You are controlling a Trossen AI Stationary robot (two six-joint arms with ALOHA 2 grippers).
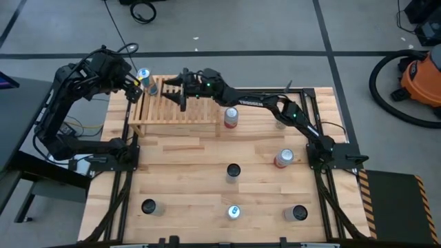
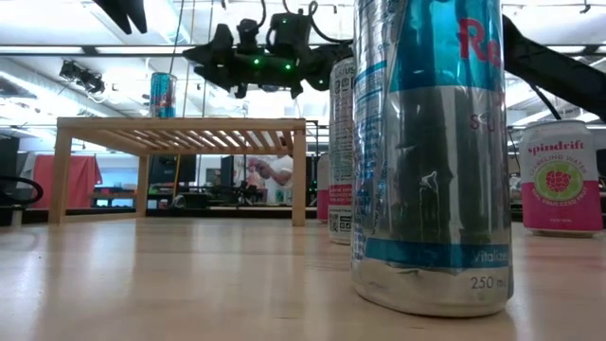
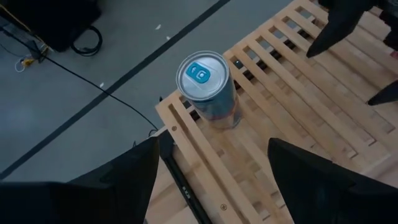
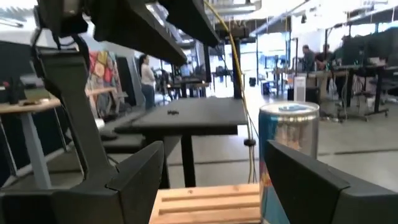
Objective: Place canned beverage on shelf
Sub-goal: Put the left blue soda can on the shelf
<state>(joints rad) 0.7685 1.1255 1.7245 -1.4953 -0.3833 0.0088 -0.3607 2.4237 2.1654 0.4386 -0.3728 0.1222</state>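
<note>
A slim can with a blue top (image 3: 207,87) stands upright on its base on the light-wood slatted shelf (image 1: 176,110), near the shelf's far left corner. It also shows in the high view (image 1: 144,75) and the low view (image 2: 163,95). My left gripper (image 3: 214,168) is open just to the near left of the can, a finger on either side of the gap, apart from the can. My right gripper (image 1: 172,91) is open above the shelf's far middle and faces the can (image 4: 289,155), touching nothing.
A red-and-white can (image 1: 231,117) stands on the table by the shelf's right end. Several more cans stand on the table's near half, among them a red can (image 1: 284,158), a dark-topped can (image 1: 233,171) and a blue-topped can (image 1: 234,212). People show in the room beyond.
</note>
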